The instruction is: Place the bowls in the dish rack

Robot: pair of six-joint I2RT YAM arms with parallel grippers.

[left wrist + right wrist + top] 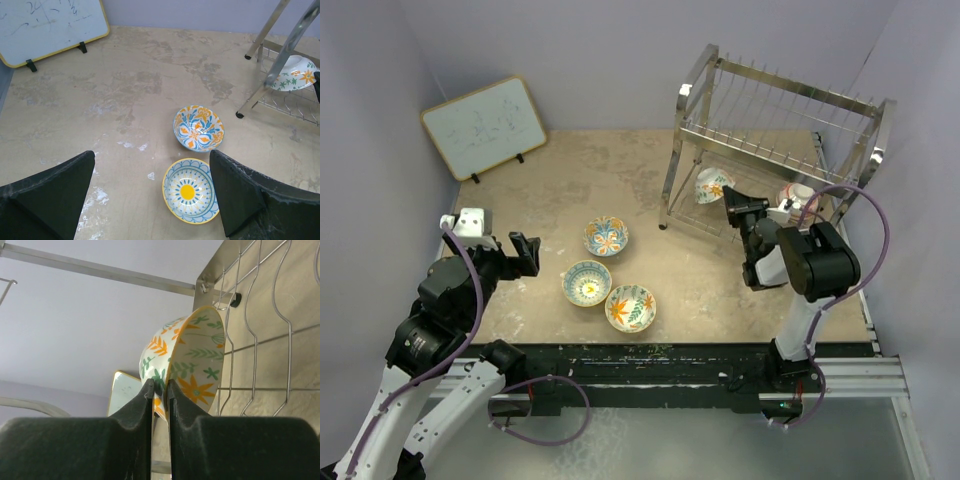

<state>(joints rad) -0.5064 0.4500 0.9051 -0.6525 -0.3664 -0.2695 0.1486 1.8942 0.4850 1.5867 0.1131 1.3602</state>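
Note:
My right gripper [159, 385] is shut on the rim of a bowl [192, 357] with orange flowers and green leaves, one finger inside and one outside. The bowl [712, 185] is tilted on its side on the lower tier of the dish rack [775, 110], against the wires [255, 340]. Another bowl [798, 195] sits further right in the rack. Three bowls lie on the table: blue-orange [606, 236], yellow-centred [587, 283] and leaf-patterned [630, 308]. My left gripper [527, 255] hangs open left of them, above the table, holding nothing; its wrist view shows the yellow-centred bowl [190, 191] and the blue-orange bowl [198, 128].
A wood-framed whiteboard [485, 125] stands at the back left. The rack's chrome legs [272, 75] stand on the table at the right rear. Grey walls close in on both sides, and the black rail [650, 360] runs along the near edge.

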